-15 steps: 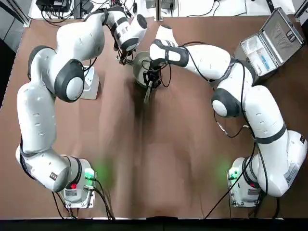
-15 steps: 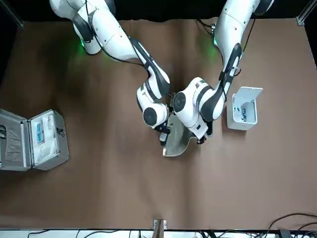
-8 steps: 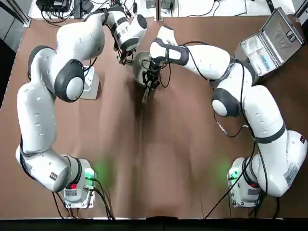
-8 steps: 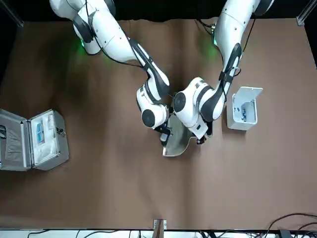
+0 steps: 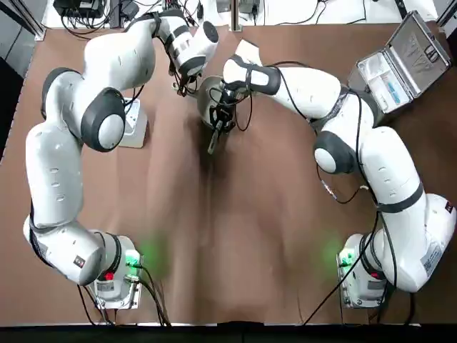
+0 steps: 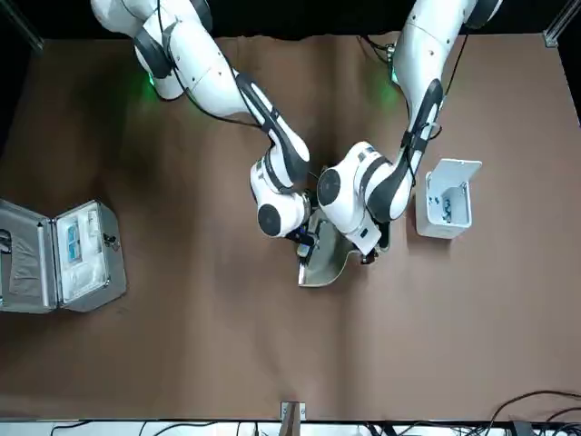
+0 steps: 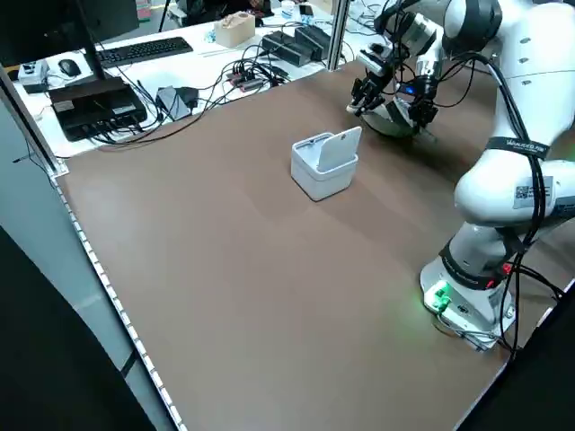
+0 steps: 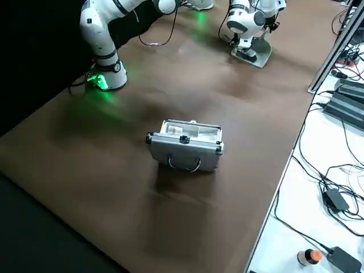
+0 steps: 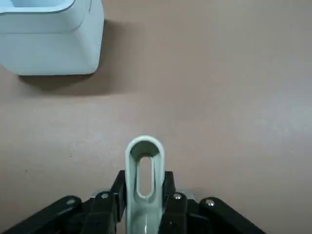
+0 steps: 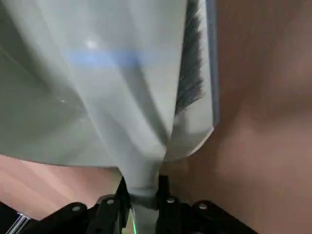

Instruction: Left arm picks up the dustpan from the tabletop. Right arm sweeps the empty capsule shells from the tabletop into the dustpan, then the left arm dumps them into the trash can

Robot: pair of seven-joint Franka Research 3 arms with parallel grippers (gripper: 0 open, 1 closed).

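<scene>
Ok, left gripper (image 9: pixel 145 176) is clamped on the handle of the dustpan (image 6: pixel 329 263), out on the far half of the tabletop (image 6: pixel 272 354). Looks like its job is to keep the pan from skating while the brush pushes against it

Right gripper (image 10: pixel 143 187) is closed around the narrow neck of the brush (image 10: pixel 122 83), meeting the left one at the pan. Dark bristles (image 10: pixel 189 73) sit over the pan near its edge, so I'd read this as sweeping inward. Handle grip leaves the broad head free to do the work

Can't make out any capsule shells, so no call on how many are in. Guessing mid-sweep, dump still to do

Trash can (image 6: pixel 444 213) stands upright on the robot's left, lid raised, near the left gripper: short carry, nothing to open. Main risk is tipping the pan early; lift it level, brush clear first
</scene>
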